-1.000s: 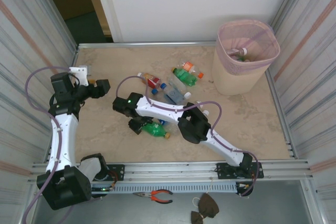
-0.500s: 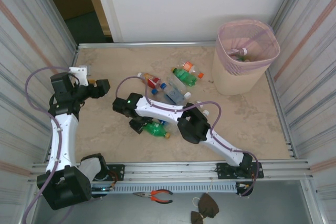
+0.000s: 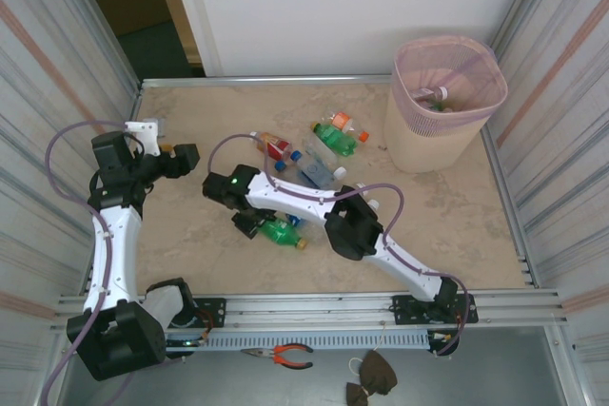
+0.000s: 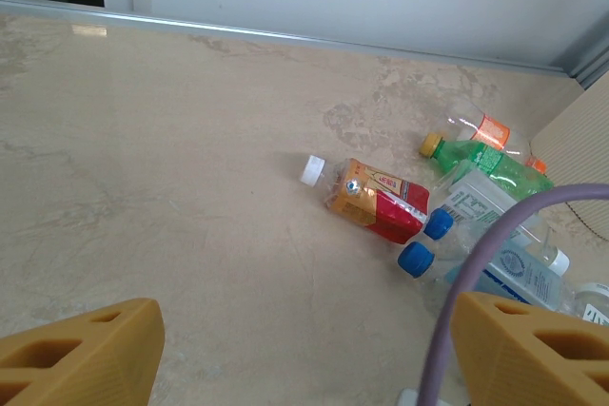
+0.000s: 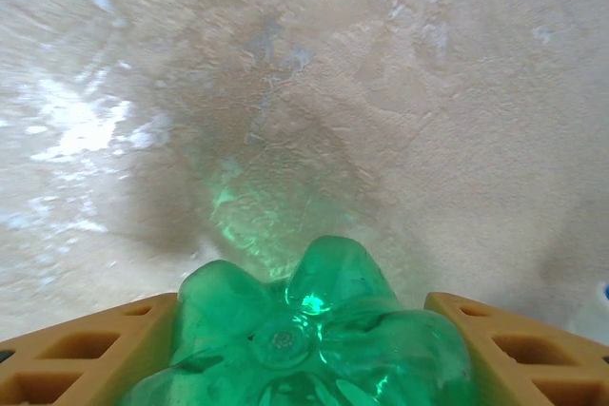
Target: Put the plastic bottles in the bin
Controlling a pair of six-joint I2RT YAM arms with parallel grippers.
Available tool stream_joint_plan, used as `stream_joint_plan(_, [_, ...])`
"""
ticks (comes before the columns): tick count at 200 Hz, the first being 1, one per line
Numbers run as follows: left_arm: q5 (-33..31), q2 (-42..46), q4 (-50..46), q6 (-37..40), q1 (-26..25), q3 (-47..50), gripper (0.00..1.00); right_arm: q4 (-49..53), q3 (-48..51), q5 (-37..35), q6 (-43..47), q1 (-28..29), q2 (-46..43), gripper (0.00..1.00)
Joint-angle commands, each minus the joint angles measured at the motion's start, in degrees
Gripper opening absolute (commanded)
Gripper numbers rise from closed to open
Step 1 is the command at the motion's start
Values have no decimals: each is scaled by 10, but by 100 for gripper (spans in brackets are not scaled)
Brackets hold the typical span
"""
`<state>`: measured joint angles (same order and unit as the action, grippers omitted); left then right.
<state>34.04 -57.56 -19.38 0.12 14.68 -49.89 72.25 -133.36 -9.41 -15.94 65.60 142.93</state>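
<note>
In the near middle, right gripper (image 5: 300,311): jaws flank the base of a green ribbed plastic bottle (image 5: 324,368) lying on the beige marbled table (image 3: 190,235); I cannot tell whether it is clamped.
Risk: held by its rounded, slick end, the bottle may squirt out or droop.
Left gripper (image 4: 300,320): fingers apart, empty.
Loose plastic bottles (image 3: 314,154): clustered mid-table.
Tall pink-beige mesh-topped plastic bin (image 3: 419,145): in the far right corner, with a few bottles inside.

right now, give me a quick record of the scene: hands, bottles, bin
left hand: open, empty, over the table
right hand: fingers against both sides of a green bottle lying on the table
loose bottles: cluster lying mid-table, left of the bin
bin: upright, far right, at least one bottle inside
</note>
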Motion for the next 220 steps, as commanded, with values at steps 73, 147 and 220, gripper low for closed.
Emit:
stream_joint_plan(73, [17,3,13,-3,6,4,79,-152,55,160,-57,-72,-236,59])
stream_joint_plan(147, [27,2,14,-6,6,5,79,-382,234,192,-91,-194,-426,59])
stream_joint_plan(220, [52,-2,24,-6,5,5,79,-389,251,200,-45,-384,-539,60])
